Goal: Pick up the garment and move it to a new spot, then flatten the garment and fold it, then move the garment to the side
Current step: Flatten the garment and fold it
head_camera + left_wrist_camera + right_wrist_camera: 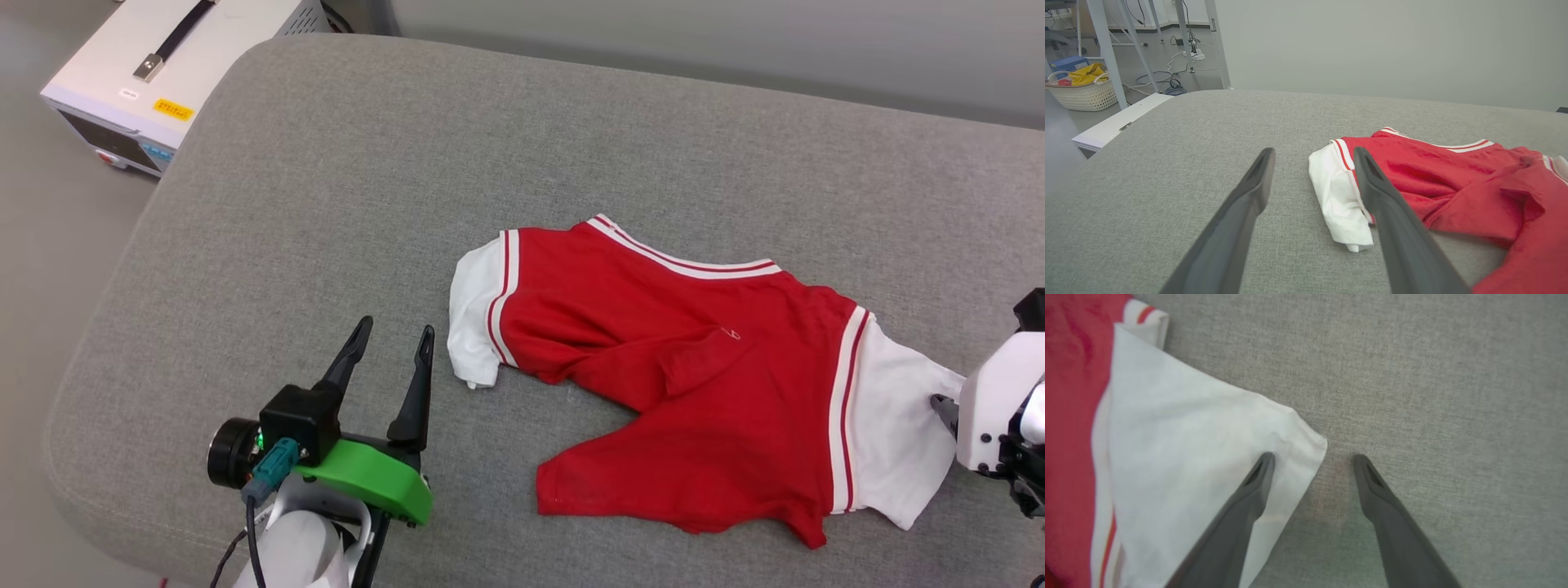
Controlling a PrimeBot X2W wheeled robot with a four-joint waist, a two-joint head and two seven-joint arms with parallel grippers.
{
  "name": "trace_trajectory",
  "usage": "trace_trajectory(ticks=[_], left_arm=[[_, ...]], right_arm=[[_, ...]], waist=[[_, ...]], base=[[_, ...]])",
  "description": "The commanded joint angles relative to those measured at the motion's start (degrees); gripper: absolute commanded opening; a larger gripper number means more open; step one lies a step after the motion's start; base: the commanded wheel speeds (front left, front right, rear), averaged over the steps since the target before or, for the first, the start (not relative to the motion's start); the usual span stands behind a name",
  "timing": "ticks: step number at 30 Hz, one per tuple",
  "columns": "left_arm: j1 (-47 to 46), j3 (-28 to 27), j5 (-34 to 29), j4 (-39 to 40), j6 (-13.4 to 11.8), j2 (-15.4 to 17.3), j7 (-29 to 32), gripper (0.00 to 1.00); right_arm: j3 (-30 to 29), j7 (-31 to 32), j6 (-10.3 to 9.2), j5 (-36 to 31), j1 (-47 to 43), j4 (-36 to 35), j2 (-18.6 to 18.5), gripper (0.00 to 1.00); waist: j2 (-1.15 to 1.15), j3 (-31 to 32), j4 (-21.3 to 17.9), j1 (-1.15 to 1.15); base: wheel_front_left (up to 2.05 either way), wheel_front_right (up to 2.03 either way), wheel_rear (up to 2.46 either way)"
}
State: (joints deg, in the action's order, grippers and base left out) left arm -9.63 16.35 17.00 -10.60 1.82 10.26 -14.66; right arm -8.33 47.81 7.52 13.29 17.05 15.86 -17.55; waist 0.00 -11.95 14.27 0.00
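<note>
white box: on the floor, beyond the far left corner of the padded surface.
left gripper: above the front edge, left of middle; fingers spread wide with nothing between them, tips just beside the left white sleeve, not touching it.
garment: red, rumpled, on the right half toward the front edge; a white sleeve at each end.
right gripper: at the right edge; fingers spread astride the right sleeve's corner, one over white cloth, one over bare grey.

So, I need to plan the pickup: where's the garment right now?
In the head view the garment lies right of centre on the grey cushion, between the left gripper and the right gripper, whose fingers straddle its white sleeve's edge.
</note>
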Motion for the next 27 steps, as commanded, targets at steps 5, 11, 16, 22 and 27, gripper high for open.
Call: trace_trajectory(ticks=[5,11,16,22,27], left_arm=[[-0.94,-0.64,-0.67,-0.16,0.57,-0.61,-0.33,1.0],[-0.52,-1.02,-0.96,-1.04,0.85,-0.62,-0.33,1.0],[0.04,-1.1,-1.15,-1.37,1.03,-0.64,-0.33,1.0],[0.56,-1.4,-1.24,-1.09,1.16,-0.45,-0.34,1.0],[-0.13,-1.51,-1.38,-0.75,1.37,-0.43,-0.34,1.0]], right_arm=[[1.9,-0.96,-0.03,1.09,0.28,2.8,-0.28,0.0],[0.75,-3.44,-0.03,0.98,-0.2,3.88,-2.03,0.0],[-1.97,-5.19,-0.03,-0.41,-0.69,3.73,-4.26,0.0],[-3.17,-6.27,-0.03,-2.98,-1.36,3.59,-8.87,0.0],[-2.87,-8.16,-0.03,-5.59,0.24,6.52,-13.41,0.0]], waist=[[0.0,-0.79,0.5,0.0],[0.0,1.22,-0.38,0.0],[0.0,2.99,-1.19,0.0],[0.0,3.1,-2.19,0.0],[0.0,1.52,-2.6,0.0]], base=[[0.0,0.0,0.0],[0.0,0.0,0.0],[0.0,0.0,0.0],[0.0,0.0,0.0],[0.0,0.0,0.0]])
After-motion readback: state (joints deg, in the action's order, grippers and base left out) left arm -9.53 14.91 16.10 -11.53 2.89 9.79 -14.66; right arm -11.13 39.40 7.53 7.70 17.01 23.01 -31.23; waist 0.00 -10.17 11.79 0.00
